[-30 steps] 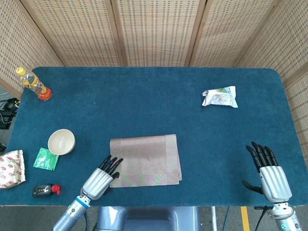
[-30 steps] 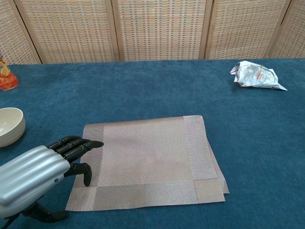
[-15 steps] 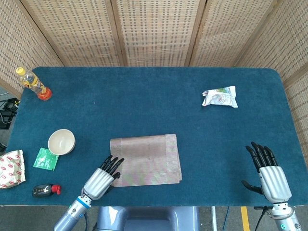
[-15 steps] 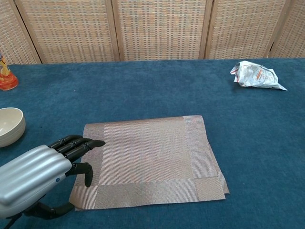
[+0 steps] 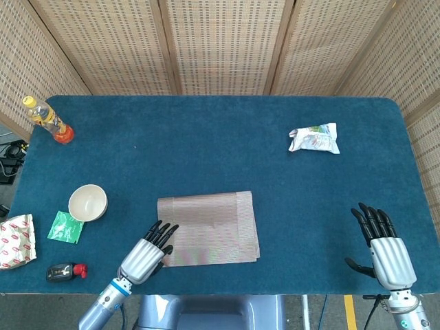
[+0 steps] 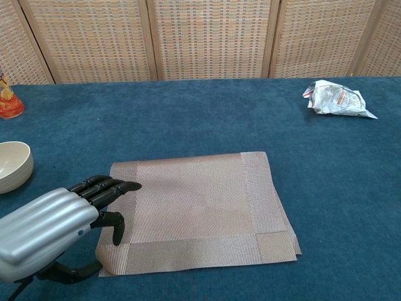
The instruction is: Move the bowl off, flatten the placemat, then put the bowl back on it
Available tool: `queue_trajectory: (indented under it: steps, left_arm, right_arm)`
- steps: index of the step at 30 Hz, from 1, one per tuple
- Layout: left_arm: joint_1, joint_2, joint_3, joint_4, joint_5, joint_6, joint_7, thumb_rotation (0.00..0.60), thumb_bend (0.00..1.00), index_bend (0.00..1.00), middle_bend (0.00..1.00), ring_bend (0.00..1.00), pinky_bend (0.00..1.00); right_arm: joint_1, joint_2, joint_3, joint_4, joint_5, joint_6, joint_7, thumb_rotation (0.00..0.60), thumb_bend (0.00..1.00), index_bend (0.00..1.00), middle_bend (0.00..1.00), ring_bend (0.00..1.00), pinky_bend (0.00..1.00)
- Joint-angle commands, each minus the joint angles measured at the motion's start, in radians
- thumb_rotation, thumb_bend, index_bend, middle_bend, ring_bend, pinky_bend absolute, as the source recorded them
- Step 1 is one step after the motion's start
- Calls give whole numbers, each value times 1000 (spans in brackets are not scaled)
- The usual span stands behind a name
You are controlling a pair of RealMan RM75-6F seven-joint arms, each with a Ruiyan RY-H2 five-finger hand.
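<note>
The left hand (image 5: 146, 251) lies at the near left corner of the placemat (image 5: 210, 226), its dark fingers (image 6: 106, 187) stretched out over the mat's left border and the thumb tucked down by the near edge; whether it pinches the fabric or only rests on it cannot be told. The right hand (image 5: 385, 249) is held open, fingers apart, above the blue counter (image 5: 227, 148) well to the right, holding nothing.

The bowl (image 5: 87, 202) stands upright and empty off the mat, to its left, with bare counter between them. Just beside the bowl lies a green packet (image 5: 66, 227), nearer the edge a red-and-white snack bag (image 5: 15, 239) and a small dark bottle with a red cap (image 5: 65, 271). A yellow-capped drink bottle (image 5: 47, 119) stands at the far left corner, and a crumpled white packet (image 5: 314, 138) lies far right.

The placemat is a greyish-brown woven rectangle with a paler border. Its right side is doubled, a second layer showing under the near right corner (image 6: 291, 244), and its near left corner curls up slightly.
</note>
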Motion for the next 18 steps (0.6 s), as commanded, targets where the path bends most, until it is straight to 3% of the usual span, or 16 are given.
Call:
queue_trajectory:
  steps: [1, 18]
  left_arm:
    - [-5, 1, -2, -9, -10, -12, 10, 600, 315, 493, 0, 0, 0]
    - [-17, 37, -6, -66, -63, -59, 72, 600, 405, 540, 0, 0, 0]
  right_arm:
    - [0, 1, 0, 0, 1, 0, 3, 600, 197, 0, 0, 0, 0]
    - [-1, 4, -1, -1, -3, 1, 9, 600, 197, 0, 0, 0, 0]
